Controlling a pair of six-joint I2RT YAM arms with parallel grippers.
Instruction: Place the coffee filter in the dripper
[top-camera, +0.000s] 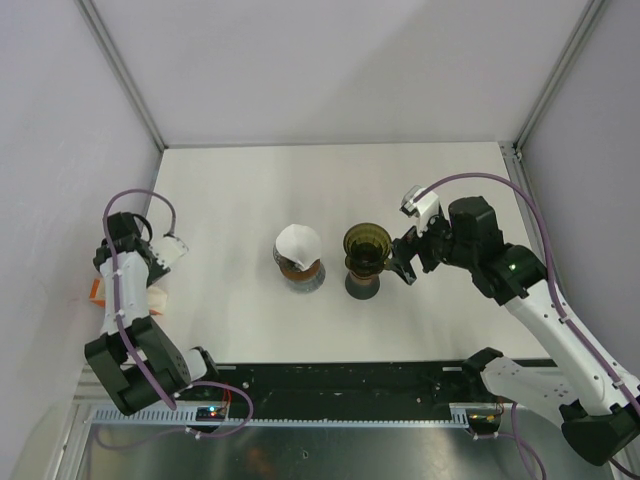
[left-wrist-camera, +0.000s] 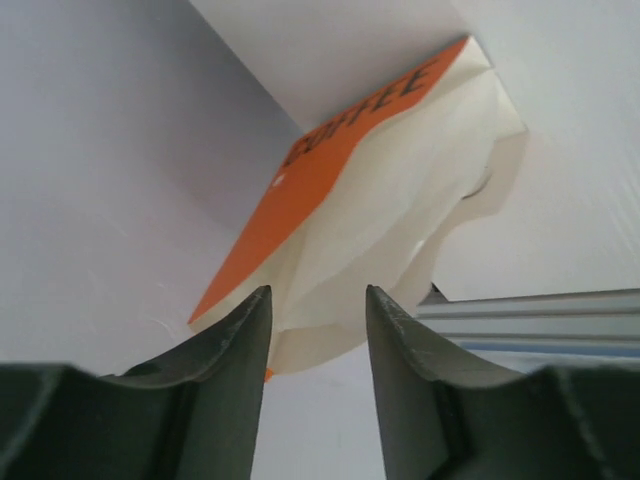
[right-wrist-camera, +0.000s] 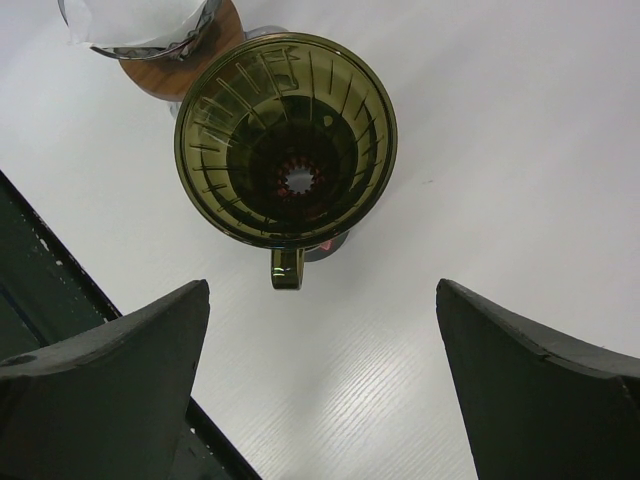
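Table (top-camera: 250, 190): dripper (top-camera: 366, 262), server (top-camera: 303, 275), filter pack (left-wrist-camera: 380, 200).

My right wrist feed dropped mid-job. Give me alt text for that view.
An empty, dark see-through dripper stands on a vessel on the white table, seen from above, its handle pointing towards the right pincer, whose fingers are spread wide and touch nothing. At the top left edge, a white paper filter sits in a brown-collared vessel.

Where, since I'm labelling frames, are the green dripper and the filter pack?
green dripper (right-wrist-camera: 287, 140), right wrist view, on its ribbed inner cone.
filter pack (left-wrist-camera: 370, 200), left wrist view, on its white paper.
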